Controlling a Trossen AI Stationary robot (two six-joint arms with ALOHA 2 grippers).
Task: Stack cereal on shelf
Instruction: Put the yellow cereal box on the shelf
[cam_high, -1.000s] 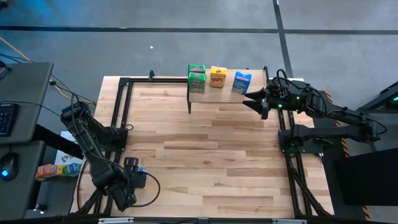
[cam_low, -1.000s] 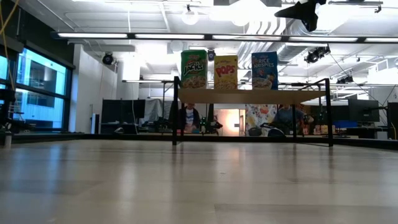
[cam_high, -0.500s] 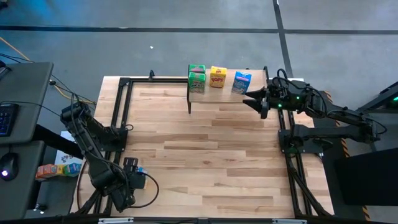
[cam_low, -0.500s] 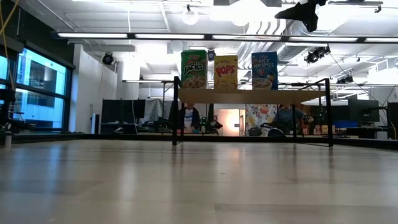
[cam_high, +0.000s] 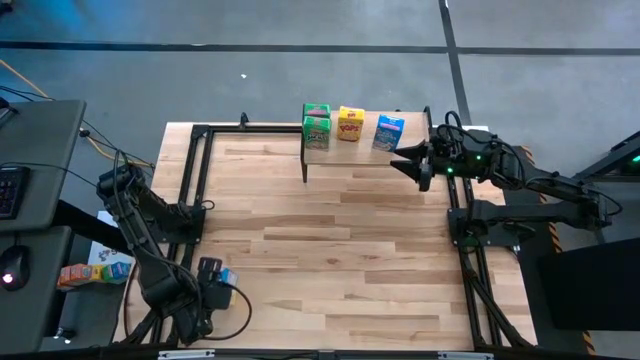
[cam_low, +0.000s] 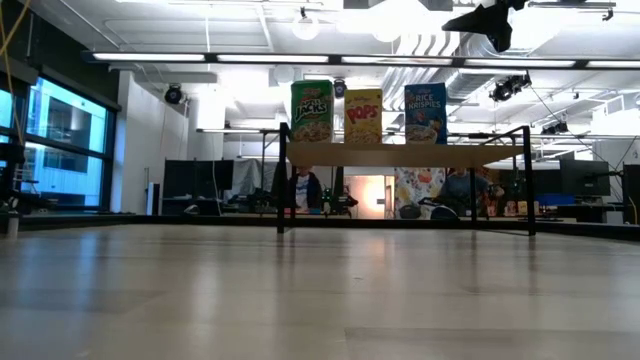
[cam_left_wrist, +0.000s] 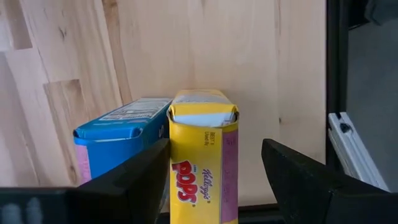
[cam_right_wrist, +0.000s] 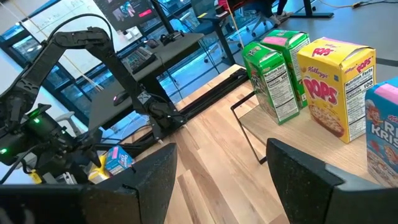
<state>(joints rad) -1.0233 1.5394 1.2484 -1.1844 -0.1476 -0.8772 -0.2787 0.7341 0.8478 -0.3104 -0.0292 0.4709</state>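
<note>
The shelf (cam_high: 365, 158) (cam_low: 400, 155) stands at the table's far edge. On it stand two green cereal boxes (cam_high: 316, 124) (cam_right_wrist: 273, 78), a yellow one (cam_high: 350, 123) (cam_right_wrist: 333, 84) and a blue one (cam_high: 388, 131) (cam_low: 425, 112). My right gripper (cam_high: 402, 158) (cam_right_wrist: 221, 149) hovers open just right of the shelf. My left gripper (cam_high: 207, 285) (cam_left_wrist: 214, 149) is open at the table's near-left corner. Its fingers stand on either side of a second yellow box (cam_left_wrist: 202, 155). A second blue box (cam_left_wrist: 118, 137) stands against that one, upright on the table. My left gripper has one finger (cam_left_wrist: 140, 177) close to the seam between the yellow box and the blue box; whether it touches either, I cannot tell. The other finger (cam_left_wrist: 305, 180) stands clear of the yellow box's side (cam_left_wrist: 227, 168), with a gap showing.
A black frame rail (cam_left_wrist: 333, 93) runs close beside the near-left boxes. More colourful boxes (cam_high: 95, 270) lie off the table's left side. Black frame bars (cam_high: 195, 175) edge the table left and right. The wood tabletop (cam_high: 330, 250) stretches between the arms.
My left arm has shifted slightly toward the table's near-left corner, and a blue box now shows beside its gripper in the high view. The right arm and the boxes on the shelf have kept still.
</note>
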